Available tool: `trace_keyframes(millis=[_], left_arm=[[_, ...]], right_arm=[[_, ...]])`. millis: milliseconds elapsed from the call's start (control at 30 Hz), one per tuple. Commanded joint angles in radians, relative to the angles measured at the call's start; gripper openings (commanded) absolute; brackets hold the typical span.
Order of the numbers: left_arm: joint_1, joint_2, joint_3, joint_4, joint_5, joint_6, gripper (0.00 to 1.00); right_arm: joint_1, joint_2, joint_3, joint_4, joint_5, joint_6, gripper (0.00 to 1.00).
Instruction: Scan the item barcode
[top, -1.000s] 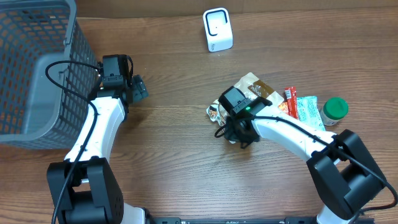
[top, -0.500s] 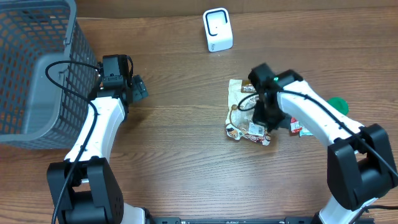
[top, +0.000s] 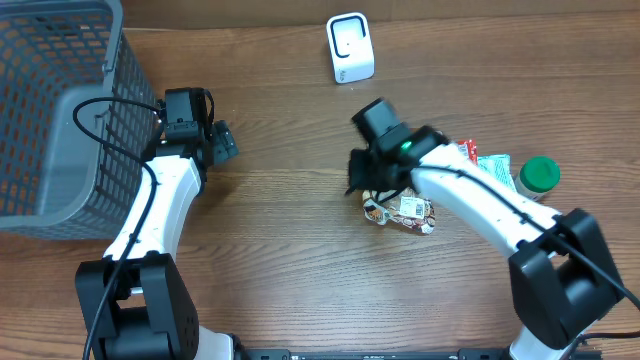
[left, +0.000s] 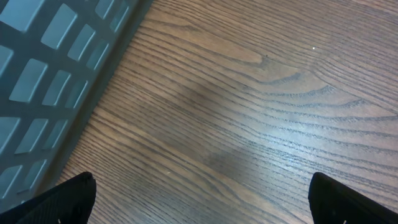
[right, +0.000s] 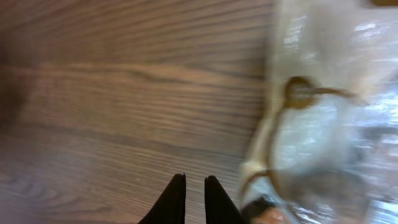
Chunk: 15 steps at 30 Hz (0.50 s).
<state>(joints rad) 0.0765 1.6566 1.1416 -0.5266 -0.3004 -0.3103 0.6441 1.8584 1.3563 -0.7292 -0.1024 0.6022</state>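
The item is a clear crinkled snack bag (top: 405, 213) with a white label, lying on the wooden table right of centre. In the right wrist view the bag (right: 323, 124) fills the right side. My right gripper (top: 360, 180) hangs at the bag's left edge. Its fingers (right: 191, 179) are shut over bare wood with nothing between them. The white scanner (top: 350, 47) stands upright at the back centre. My left gripper (top: 222, 142) stays beside the basket, and its fingers (left: 202, 199) are spread wide open over bare wood.
A grey mesh basket (top: 55, 110) fills the back left corner, and its wall (left: 56, 74) shows in the left wrist view. A red packet (top: 467, 152), a teal packet (top: 493, 172) and a green-lidded jar (top: 540, 174) lie at the right.
My right gripper swung from the bag's right side to its left edge. The bag still lies label up. The left arm has not moved.
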Motion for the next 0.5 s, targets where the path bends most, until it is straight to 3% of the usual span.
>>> trace_keyframes(millis=[0, 467], left_arm=[[0.003, 0.01, 0.019, 0.003, -0.017, 0.015, 1.0], [0.003, 0.01, 0.019, 0.003, -0.017, 0.015, 1.0]], right_arm=[[0.038, 0.001, -0.054, 0.035, 0.119, 0.0, 0.12], [-0.003, 0.002, -0.14, 0.023, 0.199, 0.003, 0.13]])
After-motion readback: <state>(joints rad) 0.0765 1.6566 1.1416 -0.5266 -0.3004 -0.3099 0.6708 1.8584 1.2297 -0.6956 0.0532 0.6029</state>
